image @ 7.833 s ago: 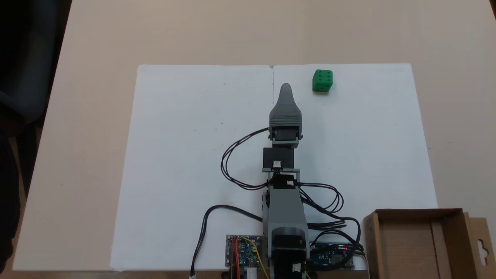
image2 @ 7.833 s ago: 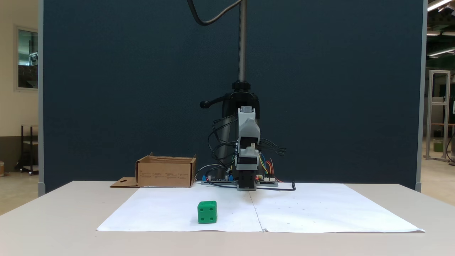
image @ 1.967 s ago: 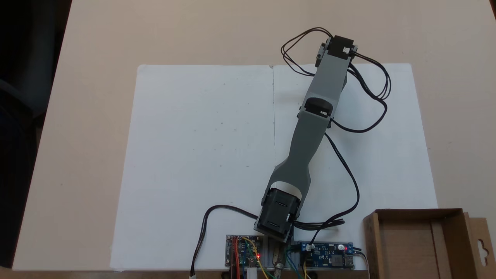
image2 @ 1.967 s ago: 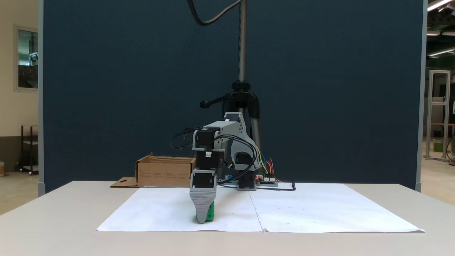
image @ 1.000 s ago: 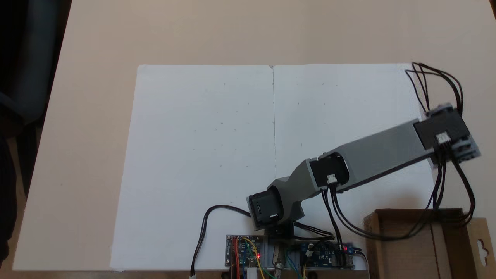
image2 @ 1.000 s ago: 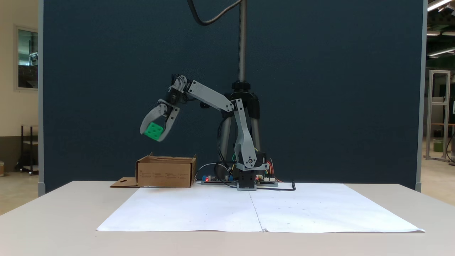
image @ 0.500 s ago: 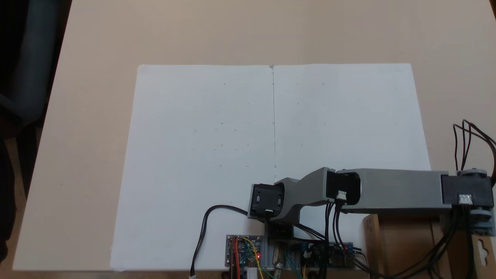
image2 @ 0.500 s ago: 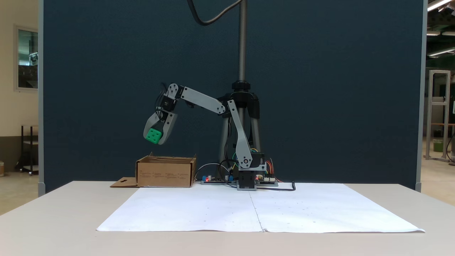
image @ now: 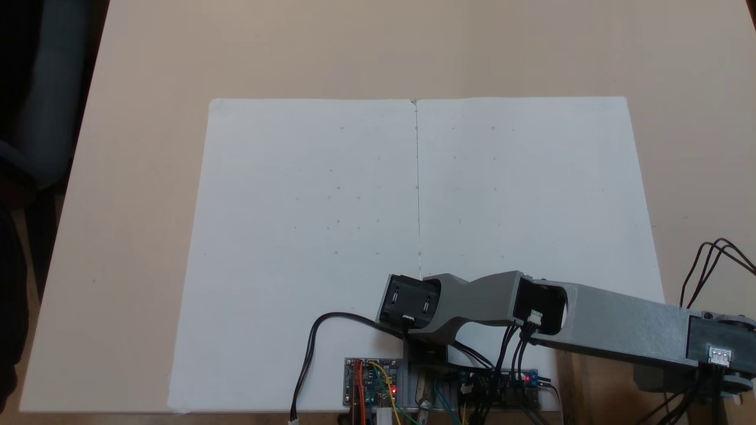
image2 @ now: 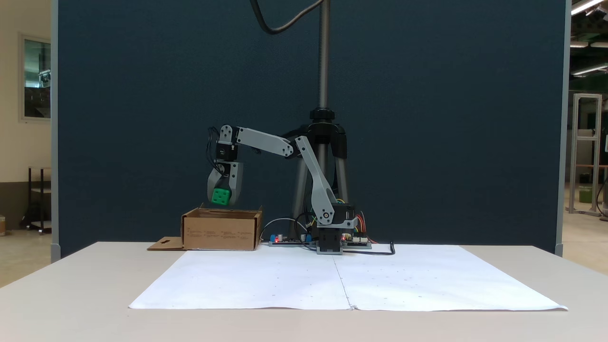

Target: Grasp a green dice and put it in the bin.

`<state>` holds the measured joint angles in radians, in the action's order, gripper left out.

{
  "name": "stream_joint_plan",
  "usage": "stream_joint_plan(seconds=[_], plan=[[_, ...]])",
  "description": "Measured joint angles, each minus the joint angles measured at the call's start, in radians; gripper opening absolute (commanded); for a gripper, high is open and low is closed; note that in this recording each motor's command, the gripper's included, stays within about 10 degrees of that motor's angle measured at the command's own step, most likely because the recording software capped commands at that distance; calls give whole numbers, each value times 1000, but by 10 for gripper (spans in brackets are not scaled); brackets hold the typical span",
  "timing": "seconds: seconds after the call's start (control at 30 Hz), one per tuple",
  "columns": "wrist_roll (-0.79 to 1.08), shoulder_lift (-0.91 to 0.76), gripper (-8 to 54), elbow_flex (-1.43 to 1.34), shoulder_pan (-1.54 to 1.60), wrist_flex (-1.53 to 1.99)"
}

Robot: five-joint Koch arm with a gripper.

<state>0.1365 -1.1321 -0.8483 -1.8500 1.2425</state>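
1. Since half a second ago, we see the end effector [image2: 221, 198] swung lower, pointing toward 6 o'clock.
2. It grips the green dice [image2: 220, 196].
3. Dice hangs just above the bin [image2: 221, 231], not touching it.

Lab room, beige table, dark partition behind.
Table [image2: 71, 304] pale beige, white paper sheet [image2: 342, 280] spread over it, also seen from above [image: 307, 236]. Dark blue partition panel [image2: 451, 118] fills the back. Cream wall with window [image2: 37, 78] at left; ceiling strip lights [image2: 586, 5] and metal frame [image2: 588, 152] at right. Tripod pole [image2: 324, 61] rises mid-frame.
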Motion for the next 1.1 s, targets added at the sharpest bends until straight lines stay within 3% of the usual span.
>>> stream_joint_plan(seconds=[0.2,0.23,0.27,0.4,0.73,0.97,1.1], plan=[[29,0,123,-63,5,20],[34,-2,263,-72,8,20],[35,-2,319,-94,14,20],[37,3,449,-232,44,21],[35,-38,436,-230,71,-40],[-186,-215,417,-232,270,-460],[-199,-278,417,-232,382,-597]])
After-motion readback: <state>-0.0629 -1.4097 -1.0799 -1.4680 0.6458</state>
